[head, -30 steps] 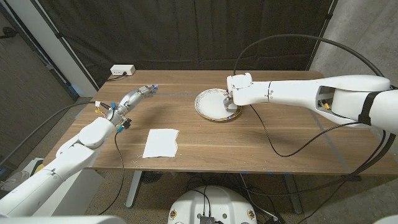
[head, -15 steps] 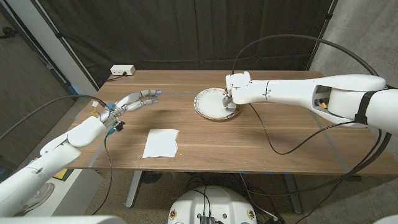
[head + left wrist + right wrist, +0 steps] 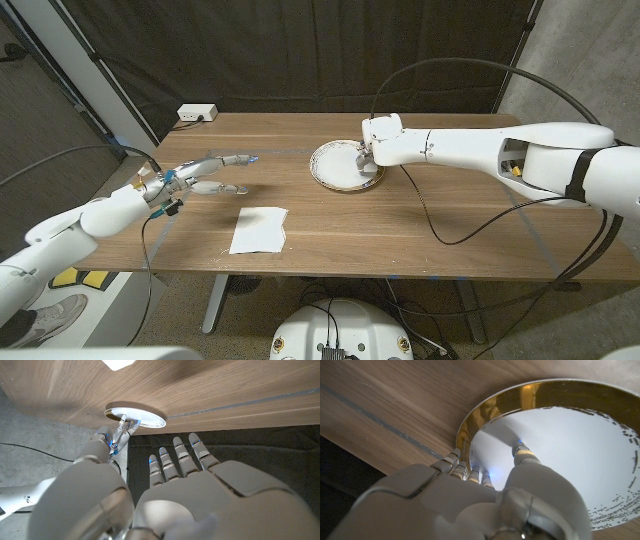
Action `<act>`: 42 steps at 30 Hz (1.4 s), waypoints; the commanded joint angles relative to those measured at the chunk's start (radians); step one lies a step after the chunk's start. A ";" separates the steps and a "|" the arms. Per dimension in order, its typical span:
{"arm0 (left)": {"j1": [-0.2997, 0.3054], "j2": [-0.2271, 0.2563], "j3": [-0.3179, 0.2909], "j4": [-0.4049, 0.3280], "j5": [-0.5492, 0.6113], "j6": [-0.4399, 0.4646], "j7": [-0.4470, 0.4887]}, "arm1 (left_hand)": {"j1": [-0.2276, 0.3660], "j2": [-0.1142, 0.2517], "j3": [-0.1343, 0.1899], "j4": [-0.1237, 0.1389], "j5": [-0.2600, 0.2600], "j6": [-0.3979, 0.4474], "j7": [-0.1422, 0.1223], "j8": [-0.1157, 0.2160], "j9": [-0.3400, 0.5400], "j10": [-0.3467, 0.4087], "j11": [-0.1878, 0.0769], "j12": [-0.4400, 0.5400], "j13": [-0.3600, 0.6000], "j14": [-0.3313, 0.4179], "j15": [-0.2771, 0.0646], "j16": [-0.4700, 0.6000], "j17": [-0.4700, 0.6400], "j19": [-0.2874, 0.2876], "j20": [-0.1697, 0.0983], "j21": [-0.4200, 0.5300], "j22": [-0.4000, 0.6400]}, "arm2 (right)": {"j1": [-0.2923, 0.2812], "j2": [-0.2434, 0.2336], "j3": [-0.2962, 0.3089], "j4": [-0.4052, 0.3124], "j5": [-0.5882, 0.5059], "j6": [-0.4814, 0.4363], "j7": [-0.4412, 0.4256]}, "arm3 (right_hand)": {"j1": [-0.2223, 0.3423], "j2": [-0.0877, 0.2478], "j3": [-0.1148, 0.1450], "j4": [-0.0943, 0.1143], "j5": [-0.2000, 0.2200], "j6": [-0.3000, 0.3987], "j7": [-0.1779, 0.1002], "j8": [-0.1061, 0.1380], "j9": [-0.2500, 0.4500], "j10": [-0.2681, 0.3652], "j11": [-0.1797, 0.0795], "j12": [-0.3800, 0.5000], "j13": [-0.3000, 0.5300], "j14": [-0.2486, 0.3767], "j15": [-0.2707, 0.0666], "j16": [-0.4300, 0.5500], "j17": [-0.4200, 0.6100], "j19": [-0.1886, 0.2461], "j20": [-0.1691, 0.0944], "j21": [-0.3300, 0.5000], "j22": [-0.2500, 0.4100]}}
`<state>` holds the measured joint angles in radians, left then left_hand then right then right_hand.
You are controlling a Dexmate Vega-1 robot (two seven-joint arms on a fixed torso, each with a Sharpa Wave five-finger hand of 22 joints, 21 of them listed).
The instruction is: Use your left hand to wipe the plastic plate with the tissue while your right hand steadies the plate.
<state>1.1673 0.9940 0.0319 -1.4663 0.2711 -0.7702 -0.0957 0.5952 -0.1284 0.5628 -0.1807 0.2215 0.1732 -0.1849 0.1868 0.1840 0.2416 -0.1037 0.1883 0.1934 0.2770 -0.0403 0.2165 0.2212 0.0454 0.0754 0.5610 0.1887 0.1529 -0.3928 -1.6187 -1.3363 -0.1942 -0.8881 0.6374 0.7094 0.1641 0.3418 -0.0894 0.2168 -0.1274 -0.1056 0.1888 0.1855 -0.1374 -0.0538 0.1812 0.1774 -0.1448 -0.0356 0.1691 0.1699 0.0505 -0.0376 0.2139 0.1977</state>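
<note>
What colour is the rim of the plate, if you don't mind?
Gold, around a white centre; the plate shows it best in the right wrist view.

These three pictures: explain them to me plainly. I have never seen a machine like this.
It is a robot with two white arms, each ending in a hand, standing at a wooden table. The wide picture comes from a camera on its head, looking down. The other two come from cameras on each wrist, looking along the palm of that hand, so the table appears upside down.

On the table lie a white tissue and a gold-rimmed plate. The right hand rests open on the plate at its rim, thumb on the white inside. The left hand hovers open beyond the tissue, holding nothing. A small white box sits at the far corner.
</note>
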 commanded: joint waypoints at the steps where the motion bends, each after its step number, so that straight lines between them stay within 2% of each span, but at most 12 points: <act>1: 0.057 0.025 -0.090 -0.056 0.154 -0.045 -0.064 | 0.026 -0.009 -0.005 0.006 0.009 0.006 -0.012 0.006 0.006 -0.007 0.004 0.001 0.004 -0.010 -0.035 -0.002 0.008 -0.008 0.004 -0.008 0.006 | -0.020 0.024 0.029 0.057 -0.027 0.060 0.013 | -0.010 0.005 -0.006 0.001 0.001 -0.011 0.000 0.000 0.004 -0.010 -0.001 0.000 0.003 -0.013 -0.007 0.003 0.002 -0.007 -0.065 -0.001 0.004; 8: 0.071 0.013 -0.117 -0.092 0.247 -0.057 -0.094 | 0.048 -0.028 -0.022 0.016 0.019 0.079 0.011 0.035 0.007 0.023 -0.020 0.020 0.006 -0.019 -0.037 0.004 0.018 -0.014 0.000 -0.016 0.007 | -0.033 0.020 0.049 0.058 -0.041 0.071 0.018 | -0.017 0.006 -0.011 0.007 0.001 -0.014 0.000 0.001 0.004 -0.016 0.000 0.001 0.003 -0.017 -0.006 0.004 0.003 -0.009 -0.066 0.000 0.004; 14: 0.065 0.002 -0.119 -0.110 0.319 -0.074 -0.109 | 0.073 -0.034 -0.026 0.012 0.025 0.087 0.017 0.035 0.008 0.050 -0.021 0.031 0.007 -0.022 -0.038 0.006 0.020 -0.020 0.003 -0.021 0.007 | -0.041 0.018 0.060 0.058 -0.053 0.074 0.022 | -0.021 0.007 -0.014 0.010 0.000 -0.015 0.000 0.002 0.004 -0.018 -0.002 0.003 0.003 -0.019 -0.005 0.005 0.003 -0.011 -0.065 0.000 0.004; 17: 0.062 -0.004 -0.115 -0.111 0.350 -0.085 -0.108 | 0.089 -0.034 -0.029 0.013 0.030 0.111 0.022 0.043 0.008 0.067 -0.030 0.037 0.008 -0.017 -0.043 0.010 0.022 -0.021 0.001 -0.024 0.008 | -0.044 0.016 0.066 0.058 -0.056 0.077 0.025 | -0.023 0.008 -0.016 0.013 0.000 -0.016 -0.001 0.003 0.004 -0.019 -0.003 0.003 0.003 -0.019 -0.005 0.006 0.003 -0.012 -0.066 0.001 0.004; 22: 0.068 -0.012 -0.122 -0.133 0.441 -0.090 -0.078 | 0.104 -0.034 -0.035 0.017 0.035 0.145 0.017 0.052 0.008 0.102 -0.038 0.048 0.008 -0.007 -0.051 0.017 0.026 -0.014 -0.005 -0.023 0.009 | -0.051 0.012 0.078 0.057 -0.060 0.085 0.025 | -0.026 0.009 -0.018 0.015 0.000 -0.016 -0.002 0.004 0.004 -0.021 -0.004 0.004 0.003 -0.020 -0.006 0.007 0.003 -0.014 -0.067 0.001 0.004; 28: 0.080 -0.019 -0.134 -0.158 0.569 -0.095 0.012 | 0.117 -0.036 -0.047 0.021 0.040 0.097 0.029 0.027 0.008 0.069 -0.034 0.031 0.008 -0.013 -0.052 0.018 0.031 -0.016 -0.008 -0.027 0.009 | -0.056 0.013 0.088 0.062 -0.065 0.097 0.029 | -0.029 0.011 -0.020 0.018 0.001 -0.015 0.000 0.006 0.004 -0.020 -0.004 0.006 0.003 -0.021 -0.006 0.007 0.003 -0.014 -0.068 0.002 0.005; 29: 0.083 -0.019 -0.134 -0.161 0.594 -0.097 0.036 | 0.120 -0.037 -0.050 0.023 0.042 0.084 0.028 0.022 0.008 0.060 -0.026 0.027 0.008 -0.015 -0.052 0.018 0.032 -0.016 -0.008 -0.028 0.009 | -0.056 0.014 0.088 0.064 -0.067 0.096 0.031 | -0.029 0.011 -0.020 0.018 0.001 -0.014 -0.001 0.006 0.004 -0.019 -0.005 0.007 0.003 -0.021 -0.007 0.008 0.003 -0.014 -0.068 0.002 0.005; 33: 0.094 -0.014 -0.125 -0.169 0.675 -0.090 0.119 | 0.122 -0.036 -0.059 0.027 0.044 0.051 0.026 0.009 0.008 0.036 -0.030 0.018 0.008 -0.025 -0.051 0.016 0.036 -0.022 -0.008 -0.032 0.010 | -0.060 0.013 0.094 0.061 -0.069 0.097 0.034 | -0.030 0.012 -0.021 0.020 0.001 -0.014 0.000 0.007 0.004 -0.019 -0.005 0.008 0.003 -0.021 -0.006 0.008 0.003 -0.015 -0.069 0.003 0.005; 36: 0.100 -0.003 -0.111 -0.173 0.717 -0.072 0.173 | 0.118 -0.036 -0.071 0.034 0.047 0.026 0.026 0.002 0.008 -0.005 -0.031 0.005 0.008 -0.031 -0.054 0.015 0.040 -0.024 -0.010 -0.035 0.011 | -0.061 0.012 0.096 0.058 -0.071 0.098 0.038 | -0.031 0.012 -0.022 0.021 0.001 -0.014 0.000 0.007 0.004 -0.018 -0.004 0.008 0.003 -0.020 -0.007 0.009 0.003 -0.015 -0.069 0.003 0.005; 40: 0.099 0.015 -0.081 -0.165 0.735 -0.052 0.229 | 0.113 -0.034 -0.080 0.040 0.048 0.010 0.025 -0.001 0.008 -0.017 -0.036 0.003 0.008 -0.038 -0.053 0.014 0.043 -0.025 -0.011 -0.036 0.011 | -0.060 0.014 0.096 0.060 -0.075 0.101 0.042 | -0.032 0.013 -0.023 0.022 0.002 -0.014 0.001 0.008 0.004 -0.018 -0.003 0.009 0.003 -0.020 -0.007 0.009 0.003 -0.016 -0.070 0.004 0.005; 42: 0.107 0.026 -0.068 -0.166 0.770 -0.037 0.288 | 0.111 -0.032 -0.083 0.042 0.048 0.006 0.026 -0.001 0.008 -0.024 -0.035 0.002 0.007 -0.039 -0.055 0.014 0.044 -0.026 -0.011 -0.037 0.011 | -0.060 0.017 0.098 0.066 -0.074 0.109 0.046 | -0.032 0.013 -0.023 0.022 0.002 -0.013 0.001 0.008 0.004 -0.018 -0.003 0.009 0.003 -0.020 -0.008 0.009 0.002 -0.016 -0.070 0.004 0.005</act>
<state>1.2572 0.9887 -0.0815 -1.6241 0.9006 -0.8531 0.0055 0.7131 -0.1652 0.4870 -0.1408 0.2629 0.1891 -0.1588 0.1870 0.1886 0.2294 -0.1377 0.1922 0.1979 0.2441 -0.0409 0.2310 0.2626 0.0227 0.0624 0.5250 0.1981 0.0967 -0.3793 -1.5301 -1.2764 -0.2616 -0.7941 0.6713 0.6872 0.1786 0.3214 -0.0688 0.2169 -0.1383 -0.1019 0.1928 0.1882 -0.1501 -0.0558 0.1852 0.1765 -0.1552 -0.0357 0.1739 0.1698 0.0395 -0.0341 0.2112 0.1972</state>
